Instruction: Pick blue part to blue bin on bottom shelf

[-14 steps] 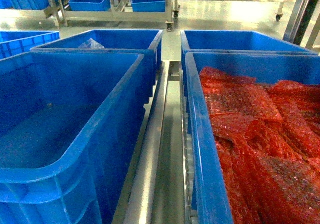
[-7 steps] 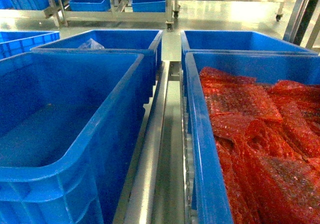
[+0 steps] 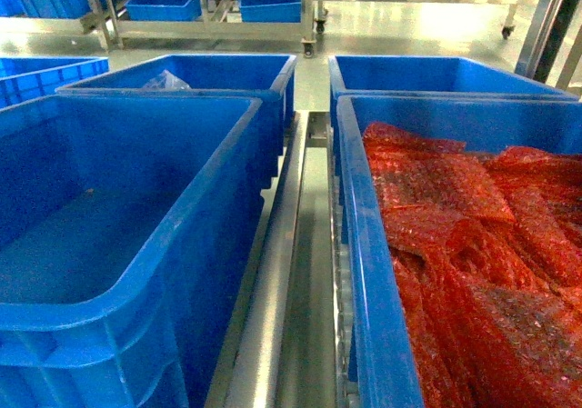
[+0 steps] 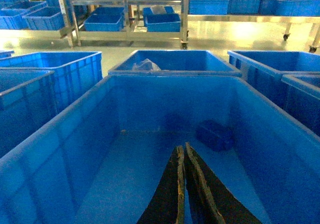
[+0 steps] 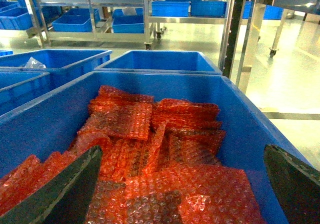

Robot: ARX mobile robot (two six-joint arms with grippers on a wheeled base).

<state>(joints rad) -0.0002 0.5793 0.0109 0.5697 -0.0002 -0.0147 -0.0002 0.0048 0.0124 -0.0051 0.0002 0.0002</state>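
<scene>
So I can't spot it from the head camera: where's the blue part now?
In the left wrist view, the blue part lies on the floor of the near-left blue bin, right of centre, just beyond the shut left tool.

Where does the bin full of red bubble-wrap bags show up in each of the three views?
Head: the bin of red bags fills the right side, its near wall running down to the bottom edge.
Left wrist-mounted: only blue walls of bins show at the right edge; no red bags visible, so I cannot tell.
Right wrist-mounted: it fills the lower frame, red bags inside, between the open right gripper fingers.
Shared landmark: the clear plastic bag in a bin behind.
</scene>
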